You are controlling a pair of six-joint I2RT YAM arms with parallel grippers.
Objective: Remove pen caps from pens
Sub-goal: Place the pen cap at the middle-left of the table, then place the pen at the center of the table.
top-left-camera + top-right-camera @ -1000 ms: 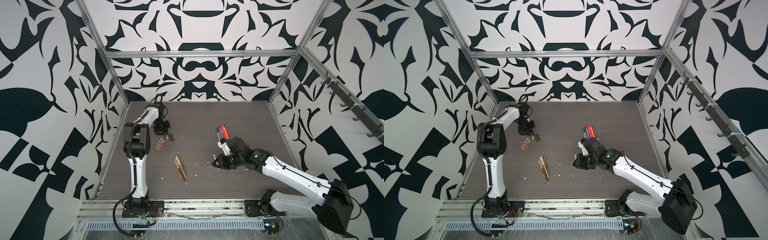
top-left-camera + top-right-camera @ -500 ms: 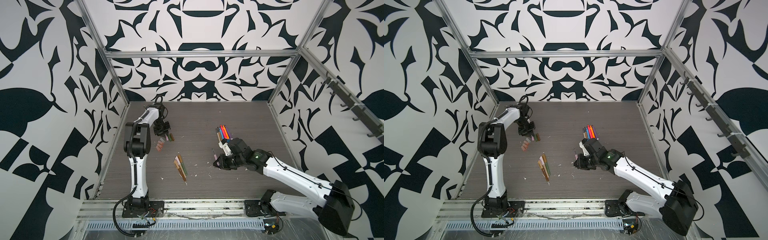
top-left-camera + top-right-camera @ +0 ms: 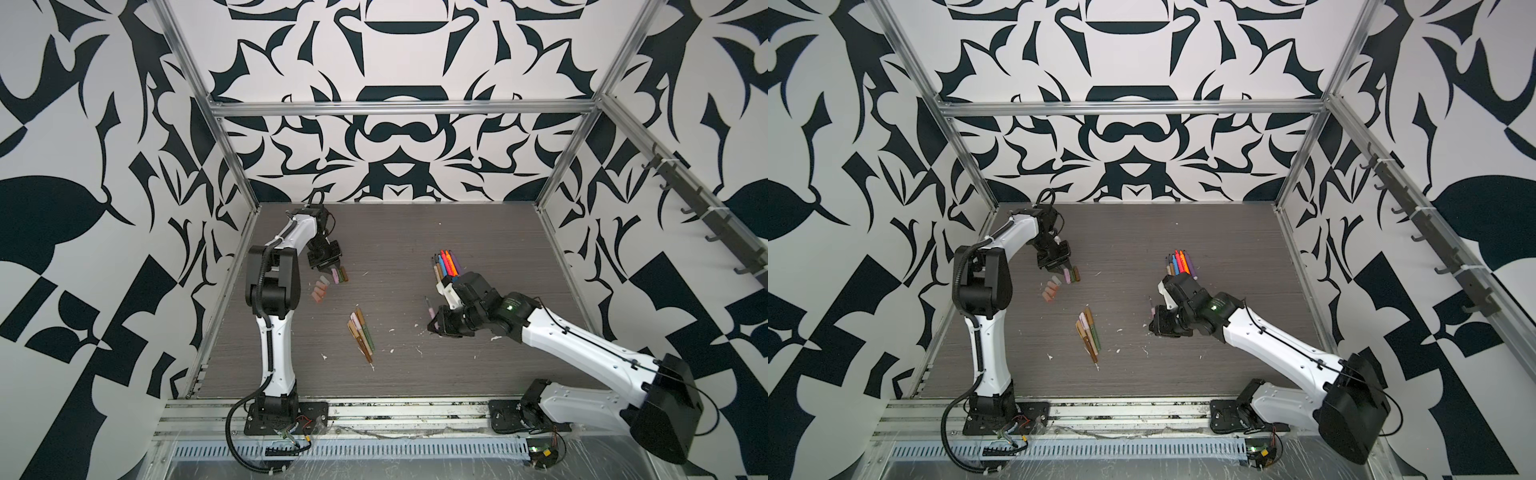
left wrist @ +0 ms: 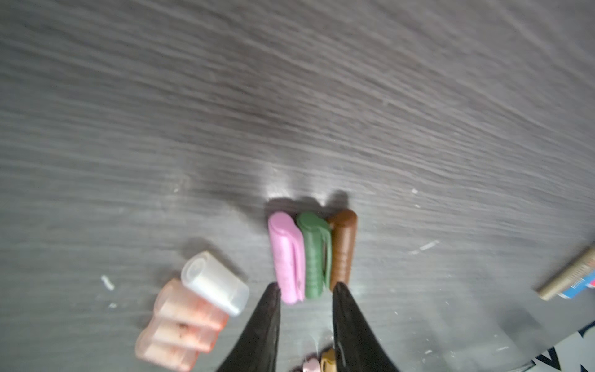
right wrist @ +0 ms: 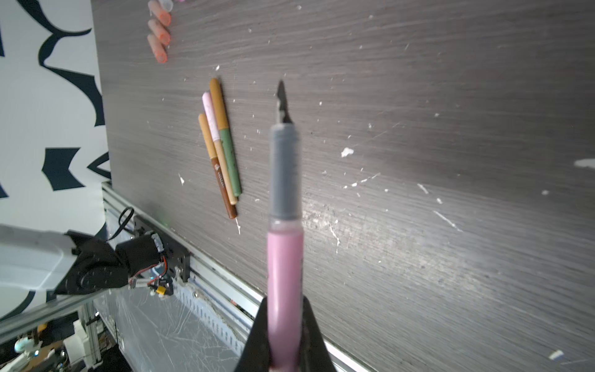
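Jutting straight out of the right claw [image 5: 285, 301], pink pen [image 5: 285, 257] leads nib-first

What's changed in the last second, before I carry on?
The left gripper has opened its fingers slightly, apparently releasing the pink cap, which lies beside the green cap and brown cap. Neither arm visibly travelled. The right gripper stays shut on the uncapped pink pen; the other pens lie unchanged.
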